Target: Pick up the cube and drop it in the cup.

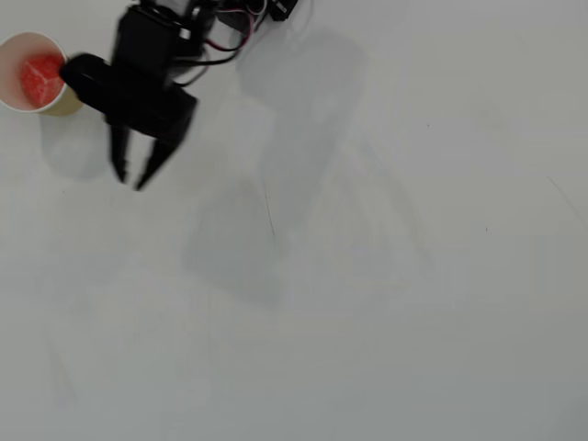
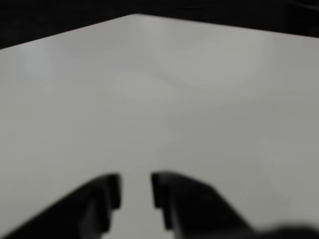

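Note:
In the overhead view the red cube [image 1: 40, 78] lies inside the cup [image 1: 11, 53], a white-rimmed paper cup with a tan side at the far top left. My black gripper [image 1: 130, 180] is to the right of the cup, its fingers pointing down the picture and a little apart, with nothing between them. The wrist view shows the two dark fingertips of the gripper [image 2: 135, 191] at the bottom edge with a narrow gap over bare white table. Neither cube nor cup appears in the wrist view.
The white table [image 1: 367, 276] fills the overhead view, with faint grey shadows across the middle. Cables and the arm's base [image 1: 230, 18] sit at the top edge. In the wrist view the table's far edge [image 2: 134, 15] meets darkness.

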Controlling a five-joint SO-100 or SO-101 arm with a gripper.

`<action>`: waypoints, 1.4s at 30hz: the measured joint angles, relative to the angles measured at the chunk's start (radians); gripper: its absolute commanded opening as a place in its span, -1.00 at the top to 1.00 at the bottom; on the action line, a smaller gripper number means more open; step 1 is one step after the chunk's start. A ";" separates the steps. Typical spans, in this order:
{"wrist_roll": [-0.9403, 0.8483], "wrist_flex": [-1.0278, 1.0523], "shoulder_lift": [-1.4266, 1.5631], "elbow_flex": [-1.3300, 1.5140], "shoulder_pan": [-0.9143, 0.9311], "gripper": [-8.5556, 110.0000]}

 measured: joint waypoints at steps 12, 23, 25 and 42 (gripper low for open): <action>-0.006 0.012 0.316 0.331 -0.314 0.81; -0.006 0.222 0.532 0.460 -0.451 0.81; -0.006 0.250 0.558 0.480 -0.463 0.81; -0.015 0.505 0.667 0.609 -0.500 0.81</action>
